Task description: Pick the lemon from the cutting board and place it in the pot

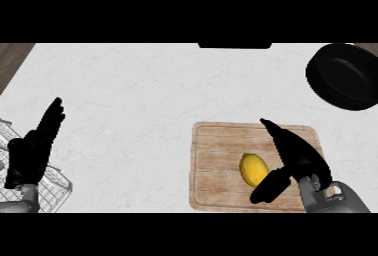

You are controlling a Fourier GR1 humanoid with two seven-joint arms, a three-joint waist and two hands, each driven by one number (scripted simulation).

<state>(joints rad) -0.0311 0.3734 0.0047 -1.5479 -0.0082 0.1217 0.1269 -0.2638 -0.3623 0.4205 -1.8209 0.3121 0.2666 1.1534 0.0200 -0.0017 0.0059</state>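
Looking down from the head view: the lemon (pixel 252 169) lay on the cutting board (pixel 218 150), about at the board's middle, long axis running roughly away from the robot. The right hand (pixel 299 152) was over the board just beside the lemon on its right — fingers stretched out straight toward the far edge, thumb angled down past the lemon's near end. Nothing was enclosed; the hand was released, not yet grasping. Whether the thumb touched the lemon I could not tell from this angle.

The pot (pixel 343 76) sat at the far right of the counter (pixel 148 90), well apart from the board, partly cut by the view's edge. Its dark inside showed nothing in it.

The left hand (pixel 33 150) rested at the left edge, fingers straight and up, above a wire rack (pixel 52 187). It held nothing.

My read — the step in hand was the grasp. To do it well, the hand probably needed to shift left so the lemon sat between thumb and fingers, then close across the short axis. An oval fruit would likely roll or squirt out if pinched near its tip. The lift should clear the board before swinging toward the pot, and release should come low over the pot's opening — not from its rim.
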